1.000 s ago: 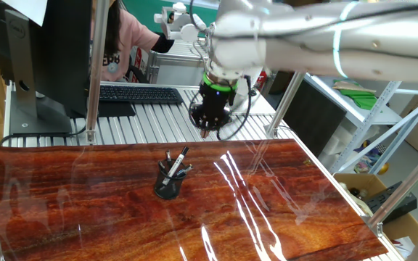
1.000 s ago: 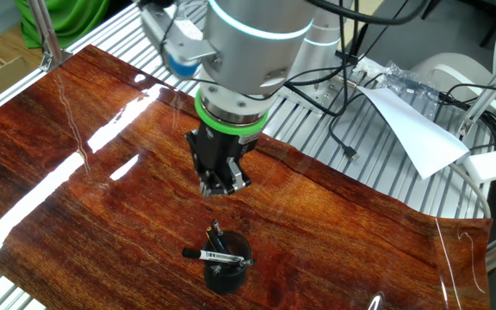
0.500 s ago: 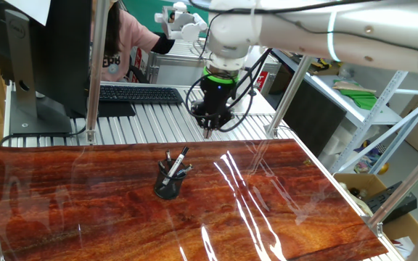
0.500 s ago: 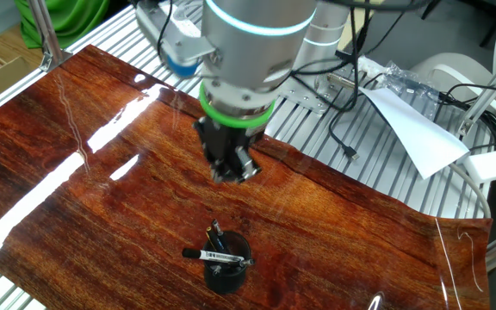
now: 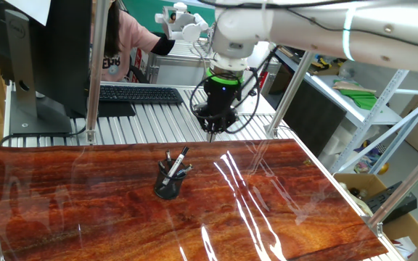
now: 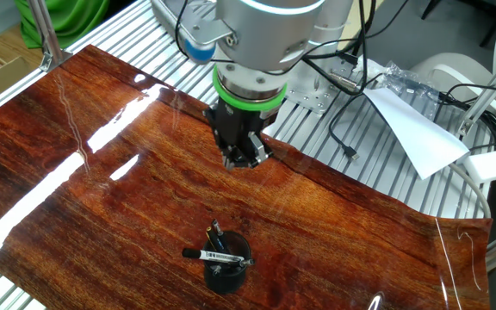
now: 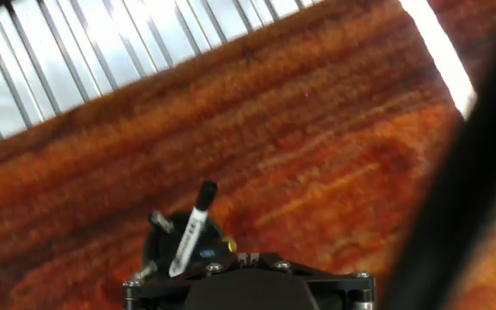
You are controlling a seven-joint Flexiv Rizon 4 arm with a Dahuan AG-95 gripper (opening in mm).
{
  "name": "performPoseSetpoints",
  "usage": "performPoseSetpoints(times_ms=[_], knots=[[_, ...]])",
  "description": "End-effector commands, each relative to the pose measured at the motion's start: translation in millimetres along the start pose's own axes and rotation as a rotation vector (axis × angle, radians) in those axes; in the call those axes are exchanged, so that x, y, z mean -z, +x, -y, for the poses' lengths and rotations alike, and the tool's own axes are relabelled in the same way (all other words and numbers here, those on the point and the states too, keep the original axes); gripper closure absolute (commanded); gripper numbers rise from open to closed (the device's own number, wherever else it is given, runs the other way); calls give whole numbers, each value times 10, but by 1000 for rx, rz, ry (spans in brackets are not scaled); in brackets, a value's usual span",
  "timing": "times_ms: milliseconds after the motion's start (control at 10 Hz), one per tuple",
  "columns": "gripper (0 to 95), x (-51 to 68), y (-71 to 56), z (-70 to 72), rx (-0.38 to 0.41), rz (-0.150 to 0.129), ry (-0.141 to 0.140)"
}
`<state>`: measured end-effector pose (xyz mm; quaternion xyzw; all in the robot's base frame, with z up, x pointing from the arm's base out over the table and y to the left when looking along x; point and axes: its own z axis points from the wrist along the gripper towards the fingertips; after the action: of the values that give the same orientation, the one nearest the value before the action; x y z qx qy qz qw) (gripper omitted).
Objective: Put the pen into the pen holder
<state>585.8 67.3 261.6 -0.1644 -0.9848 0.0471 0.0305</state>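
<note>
wood table (image 5: 281,210); black-and-white pen (image 5: 178,163) in holder (image 5: 168,181)

glossy reddish-brown wooden tabletop (image 6: 76,181), streaked with darker grain and white glare bands. small black mesh pen holder (image 6: 227,269) on it, black throughout. slim pen (image 5: 178,161) in the cup, black cap and tip with a silvery-white barrel carrying a small dark label. black two-finger gripper (image 6: 244,161) beneath a bright green ring, on a silver-grey arm. ribbed silver aluminium table frame (image 5: 144,125) behind; black keyboard (image 5: 139,93); white paper sheet (image 6: 416,129).
</note>
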Motion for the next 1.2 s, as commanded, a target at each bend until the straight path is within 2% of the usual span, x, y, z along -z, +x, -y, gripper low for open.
performPoseSetpoints(times_ms=[100, 500, 800, 900, 1100, 1200], knots=[[950, -4, -5, 2, 11, -49, 7], [950, -56, -148, -25, -14, -31, -7], [950, -40, -95, -25, -1, -24, -13], [950, -30, -64, -22, 32, -32, -27], [950, -56, -37, -27, 10, -55, -57], [950, -77, -26, -37, 6, -54, -53]])
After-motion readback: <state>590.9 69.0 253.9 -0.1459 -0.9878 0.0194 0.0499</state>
